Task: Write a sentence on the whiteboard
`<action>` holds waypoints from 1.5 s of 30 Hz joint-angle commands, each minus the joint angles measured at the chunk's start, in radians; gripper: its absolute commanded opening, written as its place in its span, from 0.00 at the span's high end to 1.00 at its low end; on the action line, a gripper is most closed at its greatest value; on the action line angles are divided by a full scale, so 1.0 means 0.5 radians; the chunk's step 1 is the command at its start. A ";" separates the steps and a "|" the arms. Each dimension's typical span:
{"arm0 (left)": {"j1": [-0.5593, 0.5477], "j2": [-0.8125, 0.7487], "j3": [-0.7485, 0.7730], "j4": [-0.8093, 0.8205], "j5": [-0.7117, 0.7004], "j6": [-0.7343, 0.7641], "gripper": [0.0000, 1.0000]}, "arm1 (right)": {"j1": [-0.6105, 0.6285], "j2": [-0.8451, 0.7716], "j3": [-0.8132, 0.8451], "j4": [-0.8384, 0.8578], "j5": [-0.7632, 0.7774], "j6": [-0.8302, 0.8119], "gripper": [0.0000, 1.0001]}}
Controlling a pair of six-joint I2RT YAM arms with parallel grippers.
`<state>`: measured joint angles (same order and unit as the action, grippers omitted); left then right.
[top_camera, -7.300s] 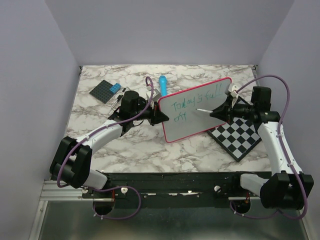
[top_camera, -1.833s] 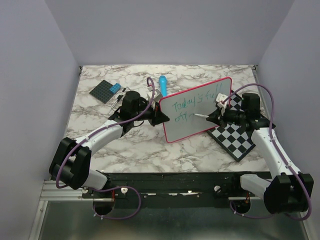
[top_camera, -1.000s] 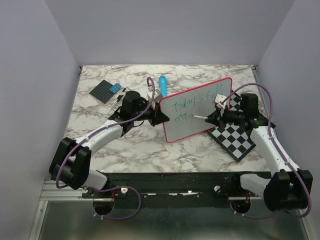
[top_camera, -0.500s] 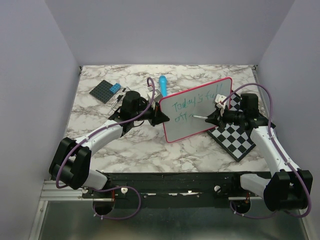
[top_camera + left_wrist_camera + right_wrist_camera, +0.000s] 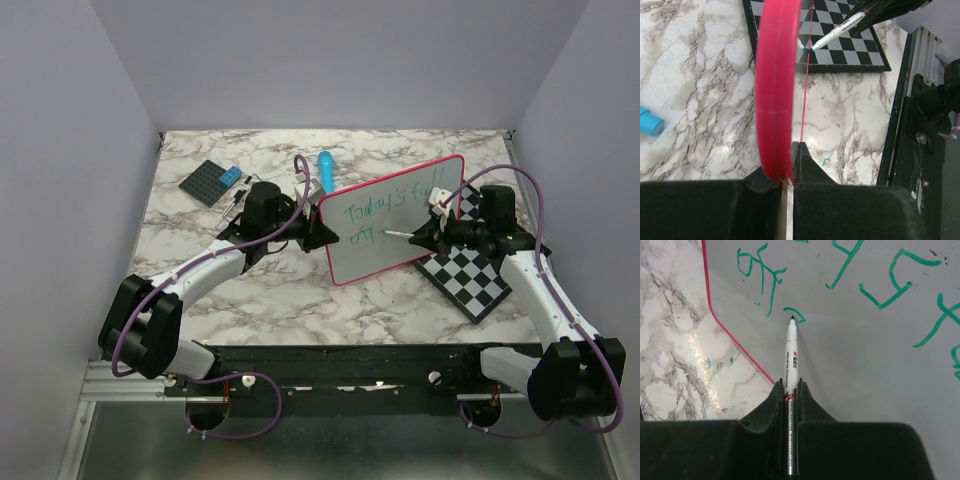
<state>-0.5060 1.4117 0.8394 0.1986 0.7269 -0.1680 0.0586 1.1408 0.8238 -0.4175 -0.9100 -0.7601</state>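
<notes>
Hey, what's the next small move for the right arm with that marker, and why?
Probably drag the marker tip a short stroke onward along the whiteboard. The right gripper holds it with the tip at a small green curve beside "of"; the line beyond is blank. The left gripper clamps the rim.

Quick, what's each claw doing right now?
Left claw: closed on the whiteboard rim.
Right claw: closed, holding the marker.

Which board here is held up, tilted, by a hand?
The whiteboard, pink-rimmed with green writing: the left hand clamps its edge. The checkered board lies flat.
</notes>
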 commanded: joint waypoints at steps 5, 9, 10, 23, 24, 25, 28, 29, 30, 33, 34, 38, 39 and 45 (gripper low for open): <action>-0.019 0.051 -0.041 -0.333 -0.104 0.146 1.00 | 0.021 0.007 0.086 0.016 -0.070 0.041 0.99; -0.019 0.048 -0.041 -0.333 -0.107 0.146 1.00 | 0.024 0.010 0.089 0.034 -0.055 0.060 1.00; -0.019 0.048 -0.041 -0.333 -0.104 0.146 1.00 | 0.021 0.004 0.089 0.037 -0.048 0.066 1.00; -0.019 0.048 -0.038 -0.345 -0.101 0.158 1.00 | -0.108 -0.171 0.141 -0.030 -0.153 0.112 0.99; -0.019 0.048 -0.038 -0.345 -0.101 0.158 1.00 | -0.108 -0.171 0.147 -0.036 -0.168 0.112 1.00; -0.019 0.051 -0.034 -0.345 -0.101 0.158 1.00 | -0.184 -0.165 0.144 -0.039 -0.177 0.106 0.99; -0.019 0.051 -0.037 -0.345 -0.101 0.158 1.00 | -0.203 -0.156 0.129 -0.036 -0.162 0.078 0.99; -0.019 0.048 -0.038 -0.345 -0.098 0.158 1.00 | -0.203 -0.149 0.129 -0.036 -0.156 0.078 0.99; -0.019 0.048 -0.038 -0.345 -0.098 0.158 1.00 | -0.203 -0.131 0.132 -0.030 -0.150 0.075 0.99; -0.019 0.048 -0.038 -0.345 -0.095 0.158 1.00 | -0.203 -0.097 0.150 -0.018 -0.113 0.081 1.00; -0.019 0.051 -0.038 -0.345 -0.098 0.158 1.00 | -0.203 -0.091 0.150 -0.012 -0.113 0.090 0.99; -0.019 0.048 -0.038 -0.342 -0.092 0.158 1.00 | -0.203 -0.057 0.156 0.031 -0.134 0.121 0.99; -0.019 0.048 -0.038 -0.342 -0.092 0.158 1.00 | -0.203 -0.048 0.159 0.049 -0.131 0.130 1.00; -0.019 0.054 -0.038 -0.342 -0.092 0.158 1.00 | -0.200 0.010 0.187 0.086 -0.140 0.167 0.99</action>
<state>-0.5060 1.4117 0.8398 0.1951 0.7280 -0.1623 -0.0406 1.1255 0.8806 -0.4068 -0.9596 -0.6971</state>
